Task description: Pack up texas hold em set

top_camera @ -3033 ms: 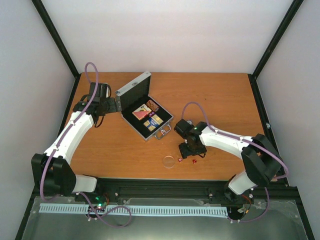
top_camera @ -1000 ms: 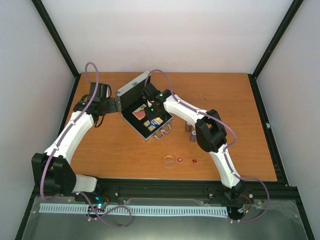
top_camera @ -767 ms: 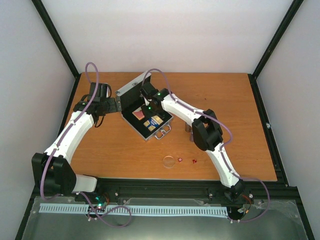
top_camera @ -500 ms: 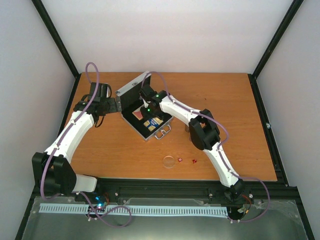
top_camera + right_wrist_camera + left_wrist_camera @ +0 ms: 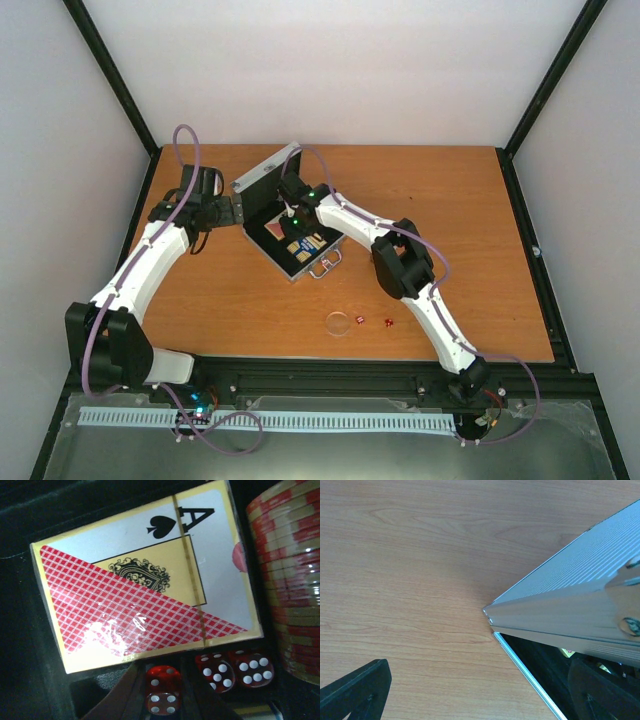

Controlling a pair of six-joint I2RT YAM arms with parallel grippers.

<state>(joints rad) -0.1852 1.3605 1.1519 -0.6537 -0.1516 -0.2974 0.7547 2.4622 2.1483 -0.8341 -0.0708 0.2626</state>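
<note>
- The little silver case sits open on the bench, upper left of centre in the overhead shot. Its lid is tipped up toward the back.
- The right hand is reaching down inside the case. It's pinching a red die between its two fingers.
- In the right wrist view that die hangs just under the bottom edge of the red-and-white deck. The deck lies flat in its black slot with the ace of spades showing.
- Two more dice sit side by side in the slot just right of the pinched one.
- A stack of chips on its side fills the right edge of that view, right next to the deck.
- From above you can also make out the blue-and-yellow deck, nearer the front of the case, behind the metal handle.
- Out on the bench there's a clear disc with two loose dice just to its right. They're in the lower middle of the frame, well apart from the case.
- The left hand is at the left end of the lid with its fingers spread wide. The lid's corner pokes in between them, but I can't tell if they're touching it.
</note>
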